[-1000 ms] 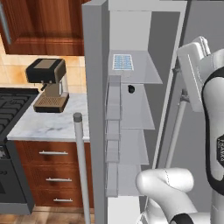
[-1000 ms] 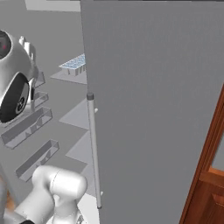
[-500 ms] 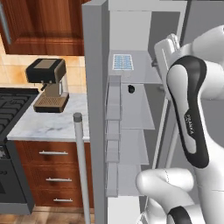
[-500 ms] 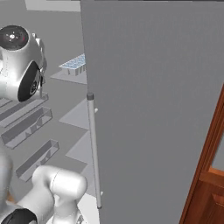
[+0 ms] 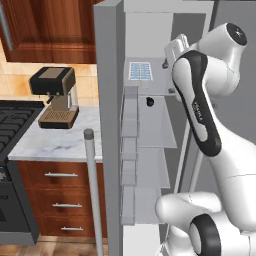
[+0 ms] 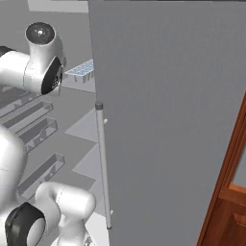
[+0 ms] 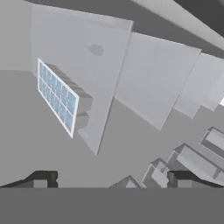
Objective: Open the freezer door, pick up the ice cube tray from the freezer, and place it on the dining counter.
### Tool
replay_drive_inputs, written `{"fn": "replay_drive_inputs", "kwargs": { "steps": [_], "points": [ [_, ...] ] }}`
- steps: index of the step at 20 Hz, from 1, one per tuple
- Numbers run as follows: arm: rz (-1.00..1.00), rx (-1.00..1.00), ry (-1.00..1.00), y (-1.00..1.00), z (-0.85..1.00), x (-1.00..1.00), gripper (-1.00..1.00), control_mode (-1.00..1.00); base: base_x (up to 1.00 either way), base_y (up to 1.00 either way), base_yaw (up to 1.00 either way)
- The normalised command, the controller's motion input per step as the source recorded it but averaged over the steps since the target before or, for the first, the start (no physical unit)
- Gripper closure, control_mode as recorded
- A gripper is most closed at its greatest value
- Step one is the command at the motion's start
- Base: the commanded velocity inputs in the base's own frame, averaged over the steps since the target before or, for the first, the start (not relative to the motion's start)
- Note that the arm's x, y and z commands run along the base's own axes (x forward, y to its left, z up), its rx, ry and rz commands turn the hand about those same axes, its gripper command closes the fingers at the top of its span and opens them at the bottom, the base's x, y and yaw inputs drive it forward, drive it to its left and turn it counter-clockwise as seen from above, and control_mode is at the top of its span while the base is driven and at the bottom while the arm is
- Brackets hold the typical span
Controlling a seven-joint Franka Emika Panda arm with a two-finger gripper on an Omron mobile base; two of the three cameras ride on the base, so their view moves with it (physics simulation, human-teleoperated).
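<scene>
White ice cube tray [image 7: 59,97] shelved, end effector [image 7: 109,179] apart (open)

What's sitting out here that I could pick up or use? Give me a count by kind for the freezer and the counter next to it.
Ice cube tray: 1, on the top freezer shelf
Small dark object, too small to identify: 1, on the shelf below
Coffee machine: 1, on the marble counter
Total: 3
</scene>
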Motion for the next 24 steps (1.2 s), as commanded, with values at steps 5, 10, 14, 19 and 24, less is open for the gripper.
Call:
{"fn": "replay_drive_inputs", "kwargs": {
  "steps": [5,10,14,19,24],
  "points": [
    [0.0,0.0,0.0,0.0,-0.26,0.52,-1.0,-1.0,0.0,0.0,0.0],
    [0.0,0.0,0.0,0.0,-0.36,0.55,-1.0,-1.0,0.0,0.0,0.0],
    [0.0,0.02,0.0,0.0,-0.12,0.67,-1.0,-1.0,0.0,0.0,0.0],
    [0.0,0.02,0.03,-0.02,-0.08,0.68,-1.0,-1.0,0.0,0.0,0.0],
    [0.0,0.02,0.1,-0.01,-0.01,0.66,-1.0,-1.0,0.0,0.0,0.0]
  ]
}}
